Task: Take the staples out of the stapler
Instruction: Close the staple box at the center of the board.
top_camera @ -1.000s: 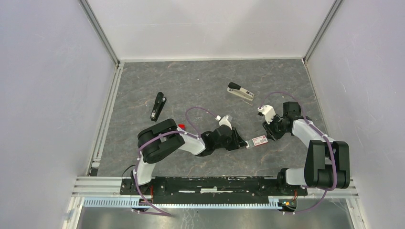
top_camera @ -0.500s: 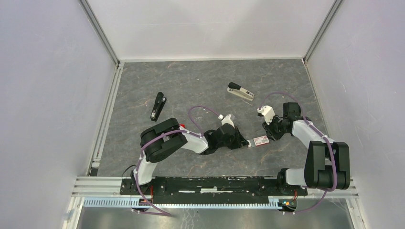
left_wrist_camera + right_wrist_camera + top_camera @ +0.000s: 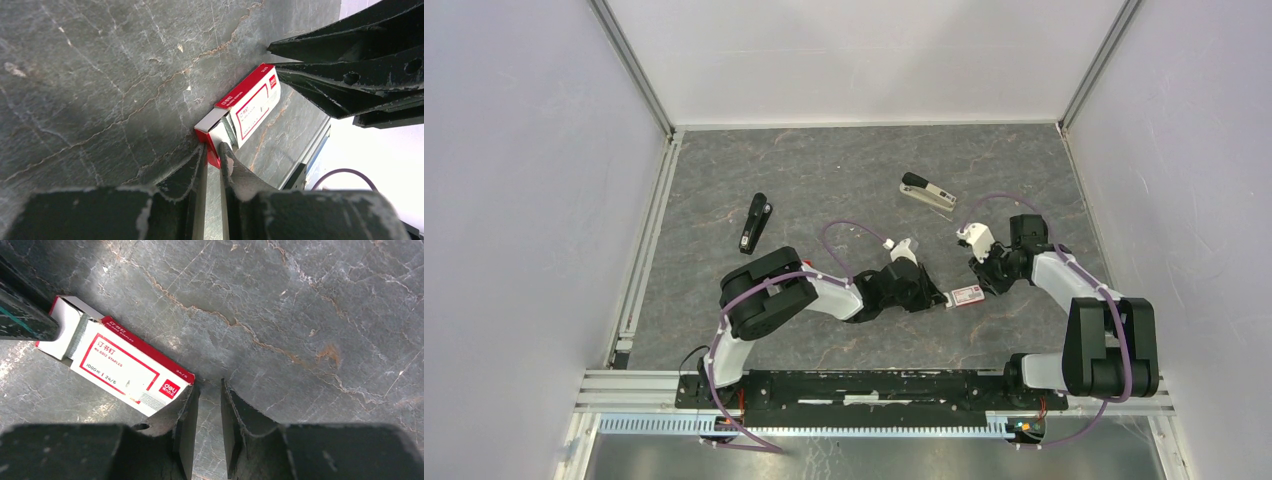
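Note:
The stapler (image 3: 927,195), black on top with a silver base, lies at the back right of the table, apart from both grippers. A red and white staple box (image 3: 967,295) lies between the grippers, its inner tray slid partly out. My left gripper (image 3: 936,298) is shut on the red end of that box (image 3: 252,102), with the jaws (image 3: 212,150) pinching its edge. My right gripper (image 3: 982,283) is low at the box's other end (image 3: 120,367). Its jaws (image 3: 207,385) stand a narrow gap apart with nothing between them, and its left finger touches the box's corner.
A slim black bar (image 3: 755,222) lies at the left of the table. The table is grey stone-patterned (image 3: 844,180), with white walls on three sides and a metal rail along the near edge (image 3: 874,385).
My right gripper has moved a little to the left, closer to the box's end. My left arm has shifted slightly right, still holding the box.

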Tool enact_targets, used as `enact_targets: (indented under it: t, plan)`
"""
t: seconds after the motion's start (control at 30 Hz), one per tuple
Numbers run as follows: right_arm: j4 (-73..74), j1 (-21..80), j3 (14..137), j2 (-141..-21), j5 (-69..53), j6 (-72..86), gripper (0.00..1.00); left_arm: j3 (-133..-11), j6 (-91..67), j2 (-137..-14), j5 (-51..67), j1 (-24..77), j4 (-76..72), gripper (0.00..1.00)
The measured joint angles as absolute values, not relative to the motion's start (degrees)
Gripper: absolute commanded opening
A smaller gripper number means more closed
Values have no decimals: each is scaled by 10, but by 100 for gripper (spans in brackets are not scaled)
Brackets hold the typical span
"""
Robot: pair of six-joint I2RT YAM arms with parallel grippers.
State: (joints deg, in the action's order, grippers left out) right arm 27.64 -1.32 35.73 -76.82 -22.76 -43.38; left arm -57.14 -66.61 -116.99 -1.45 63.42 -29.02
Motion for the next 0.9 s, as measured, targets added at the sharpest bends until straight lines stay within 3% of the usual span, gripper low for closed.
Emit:
enact_targets:
  t: [0.5,0.7,0.8,0.9]
  plan:
    - [267,30,357,-767,-196,-434,30,-585,-667,-1180,-15,635,-288,19]
    - [264,34,357,-767,-190,-436,36,-590,-667,-1184,-15,635,-289,20]
    - [261,35,357,-767,-186,-439,39,-591,-667,-1185,-14,635,-290,23]
    - [258,37,357,-765,-179,-435,41,-591,-667,-1185,-15,635,-292,32]
